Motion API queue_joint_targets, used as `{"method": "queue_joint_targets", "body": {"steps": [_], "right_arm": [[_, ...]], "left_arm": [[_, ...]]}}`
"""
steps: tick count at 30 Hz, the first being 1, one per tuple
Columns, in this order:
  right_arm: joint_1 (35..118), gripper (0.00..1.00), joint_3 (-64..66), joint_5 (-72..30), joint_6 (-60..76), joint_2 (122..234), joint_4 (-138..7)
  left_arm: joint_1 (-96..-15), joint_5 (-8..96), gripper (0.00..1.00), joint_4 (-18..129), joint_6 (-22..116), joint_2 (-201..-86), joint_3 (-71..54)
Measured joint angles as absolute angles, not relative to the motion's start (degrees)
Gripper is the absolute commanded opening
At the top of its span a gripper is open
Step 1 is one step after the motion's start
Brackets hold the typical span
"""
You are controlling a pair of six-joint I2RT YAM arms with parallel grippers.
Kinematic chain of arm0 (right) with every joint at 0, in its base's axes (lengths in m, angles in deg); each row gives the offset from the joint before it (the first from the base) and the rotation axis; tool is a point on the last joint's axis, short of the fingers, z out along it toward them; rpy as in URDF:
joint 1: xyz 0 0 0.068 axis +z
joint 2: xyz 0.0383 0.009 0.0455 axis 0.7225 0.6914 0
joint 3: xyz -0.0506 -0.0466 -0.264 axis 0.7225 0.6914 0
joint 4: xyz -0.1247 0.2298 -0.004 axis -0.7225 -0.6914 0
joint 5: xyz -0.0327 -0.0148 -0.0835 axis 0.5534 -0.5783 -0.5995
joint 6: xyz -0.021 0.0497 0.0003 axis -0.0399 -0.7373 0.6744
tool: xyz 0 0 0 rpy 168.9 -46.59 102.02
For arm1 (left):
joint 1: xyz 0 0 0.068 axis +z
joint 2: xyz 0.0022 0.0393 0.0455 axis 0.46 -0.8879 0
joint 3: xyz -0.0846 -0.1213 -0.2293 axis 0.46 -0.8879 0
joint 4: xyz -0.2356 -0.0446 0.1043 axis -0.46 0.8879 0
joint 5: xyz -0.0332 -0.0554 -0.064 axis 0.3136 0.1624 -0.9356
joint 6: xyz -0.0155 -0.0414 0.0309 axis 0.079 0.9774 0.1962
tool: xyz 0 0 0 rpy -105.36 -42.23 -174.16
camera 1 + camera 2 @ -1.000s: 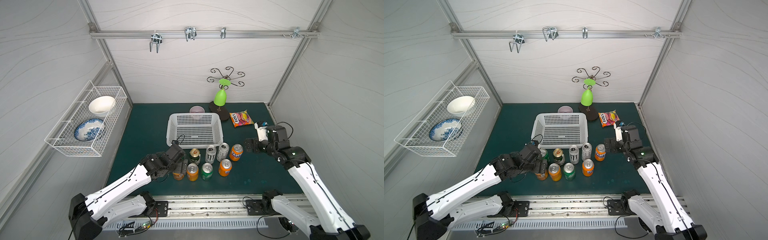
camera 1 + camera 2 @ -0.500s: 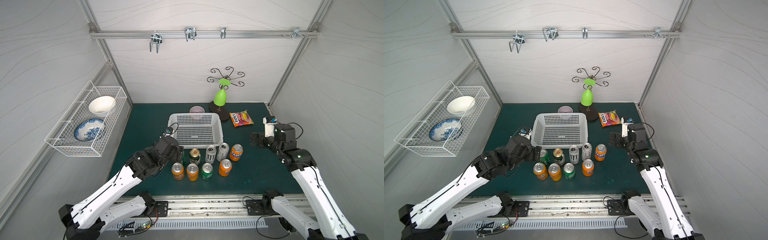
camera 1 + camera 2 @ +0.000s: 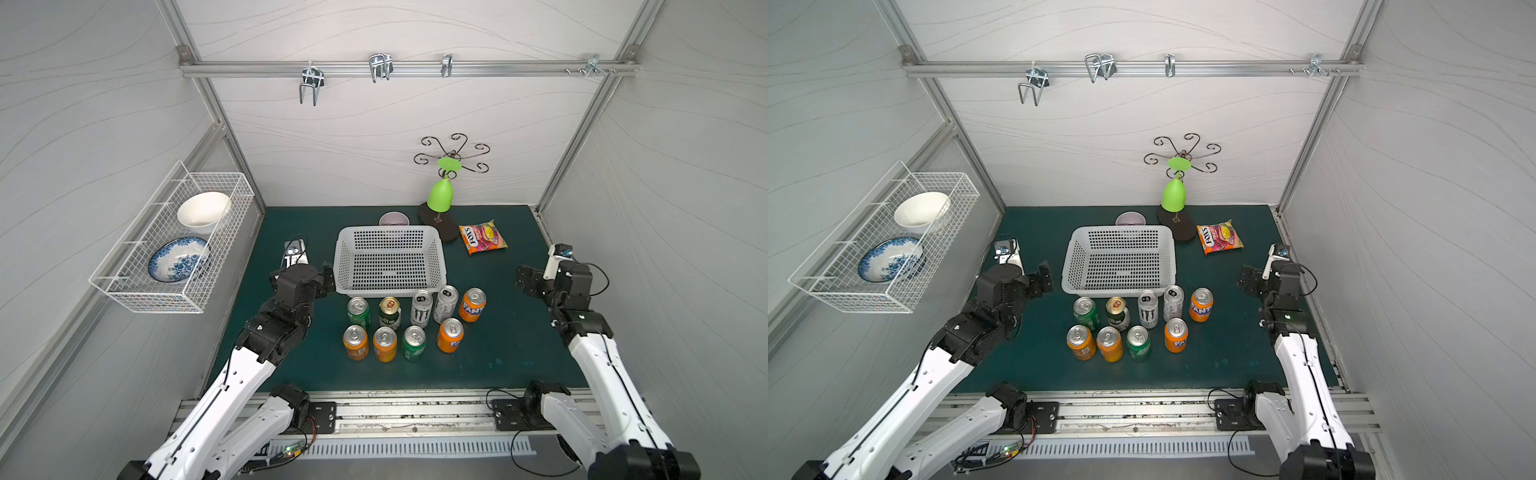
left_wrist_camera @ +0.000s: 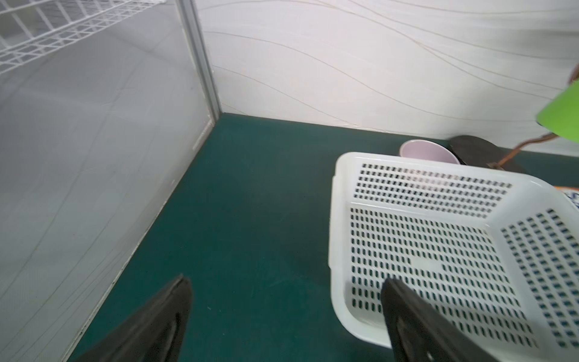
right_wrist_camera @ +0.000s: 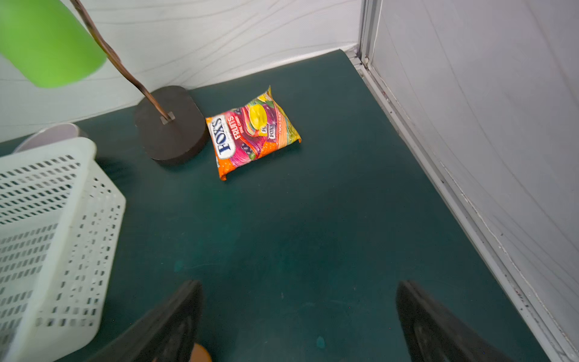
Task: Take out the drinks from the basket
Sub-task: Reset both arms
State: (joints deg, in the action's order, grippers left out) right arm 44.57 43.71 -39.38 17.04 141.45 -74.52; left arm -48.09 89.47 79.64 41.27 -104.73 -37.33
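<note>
Risks toppling the nine drink cans (image 3: 421,309), upright in two rows on the mat (image 3: 498,332) just before the white perforated basket (image 3: 390,230), with any low inward sweep of left gripper (image 4: 286,280) or right gripper (image 5: 299,283), both spread wide, holding nothing. Basket empty; wire rack (image 3: 149,297) holding white bowl (image 3: 203,212) and blue-patterned dish (image 3: 178,257).

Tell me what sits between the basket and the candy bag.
The lamp's dark oval base, shown clearly in the right wrist view: it stands between the basket and the candy bag, close beside the bag.
</note>
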Motion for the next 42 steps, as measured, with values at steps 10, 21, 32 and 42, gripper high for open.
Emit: {"method": "queue_joint_targets", "body": {"steps": [10,21,32,42], "right_arm": [[44.6,0.99,51.6,-39.4,17.7,153.6,-55.0],[44.6,0.99,55.5,-30.9,18.3,171.5,-29.0],[45.6,0.99,56.2,-25.9,21.2,179.0,-17.2],[48.7,0.99,52.6,-28.7,23.5,179.2,-19.3]], "left_arm": [[-39.0,89.8,0.99,63.8,39.4,-107.5,-47.3],[-36.6,88.1,0.99,55.5,38.6,-112.6,-50.8],[-34.3,88.0,0.99,50.7,38.0,-114.5,-52.7],[-32.1,88.2,0.99,44.7,38.0,-118.6,-57.8]]}}
